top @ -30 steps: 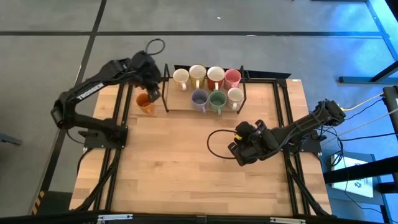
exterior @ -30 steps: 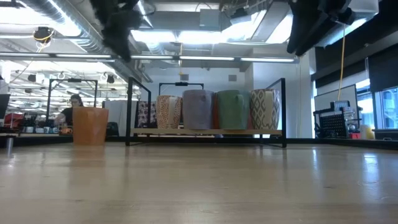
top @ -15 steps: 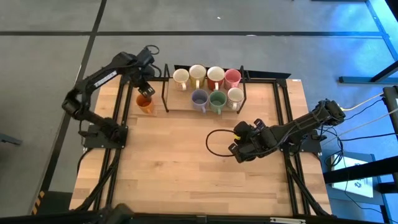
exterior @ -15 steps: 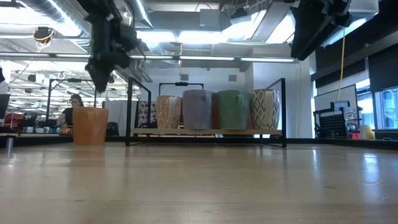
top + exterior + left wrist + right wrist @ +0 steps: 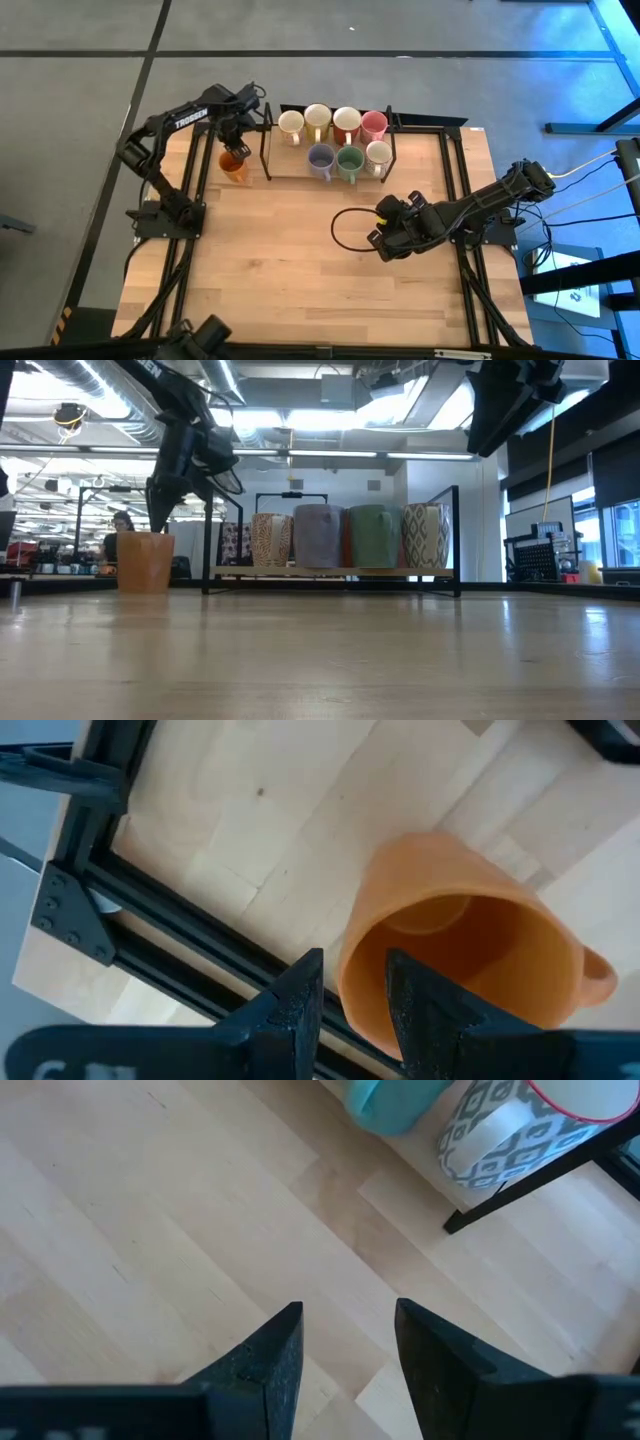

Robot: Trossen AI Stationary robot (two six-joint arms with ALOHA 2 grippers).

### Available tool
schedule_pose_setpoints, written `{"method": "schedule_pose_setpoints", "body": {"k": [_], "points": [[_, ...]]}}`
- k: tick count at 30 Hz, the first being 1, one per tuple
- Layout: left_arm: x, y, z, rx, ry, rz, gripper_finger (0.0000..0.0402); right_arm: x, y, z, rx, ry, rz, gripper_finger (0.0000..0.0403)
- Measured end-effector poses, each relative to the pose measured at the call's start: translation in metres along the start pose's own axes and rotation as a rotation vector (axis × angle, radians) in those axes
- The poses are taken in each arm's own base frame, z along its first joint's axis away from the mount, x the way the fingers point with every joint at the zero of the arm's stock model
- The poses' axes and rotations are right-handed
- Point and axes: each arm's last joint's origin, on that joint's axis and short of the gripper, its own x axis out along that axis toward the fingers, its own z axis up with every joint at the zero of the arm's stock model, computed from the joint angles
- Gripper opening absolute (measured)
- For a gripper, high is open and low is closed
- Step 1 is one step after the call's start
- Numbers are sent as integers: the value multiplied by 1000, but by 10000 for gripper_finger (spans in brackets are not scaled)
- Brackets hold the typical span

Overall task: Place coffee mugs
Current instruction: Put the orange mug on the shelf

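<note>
An orange mug point(image 5: 233, 166) stands upright on its base on the table, just left of the rack point(image 5: 267, 152); it also shows in the low view point(image 5: 145, 562). Several mugs stand in the rack, among them a pink one point(image 5: 374, 124), a lavender one point(image 5: 320, 157) and a green one point(image 5: 349, 160). My left gripper point(image 5: 350, 970) hangs open just above the orange mug point(image 5: 460, 950) and points down. One finger is above the outside of the near rim, the other above the opening. My right gripper point(image 5: 345, 1315) waits open above bare table at the right.
Black frame rails point(image 5: 205, 150) run along the table near the orange mug and show right beside it in the left wrist view point(image 5: 150, 910). A patterned mug point(image 5: 500, 1130) in the rack lies ahead of my right gripper. A black cable loop point(image 5: 345, 230) sticks out from my right wrist above the table. Bare wood fills the near half.
My left gripper has come down toward the orange mug and has tipped to point straight down, ending just above the mug's rim. Its fingers stay open. The mug has not moved.
</note>
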Motion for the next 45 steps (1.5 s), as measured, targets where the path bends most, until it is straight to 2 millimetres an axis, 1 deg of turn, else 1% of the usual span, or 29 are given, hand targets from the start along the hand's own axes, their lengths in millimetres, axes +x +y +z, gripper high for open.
{"method": "schedule_pose_setpoints", "body": {"k": [5,13,17,20,24,27,30,33,36,40,45], "points": [[4,-1,1,20,12,-7,105,0,0,0,0,-6,-3,147],[31,0,-7,-4,19,-22,105,0,0,0,-24,-14,-7,147],[37,0,-10,6,35,-28,100,0,0,0,-28,-18,-9,147],[37,0,-10,19,28,-26,77,0,-1,1,-28,-37,-18,147],[33,-1,-11,39,14,-33,21,0,-1,1,-28,-47,-22,147],[30,-1,-13,39,11,-34,16,0,-1,1,-28,-47,-22,147],[20,-6,-20,46,-6,-7,16,0,-1,1,-30,-47,-22,147],[-1,-15,-32,14,-48,13,14,0,-1,1,-36,-47,-22,147],[-25,-34,-50,51,-80,-13,14,-1,1,-1,-71,-43,-11,147],[-54,-62,-76,161,-151,-60,14,-5,3,-5,-111,-53,-3,147],[-80,-95,-94,224,-281,-139,14,-9,6,-11,-131,-59,15,147]]}}
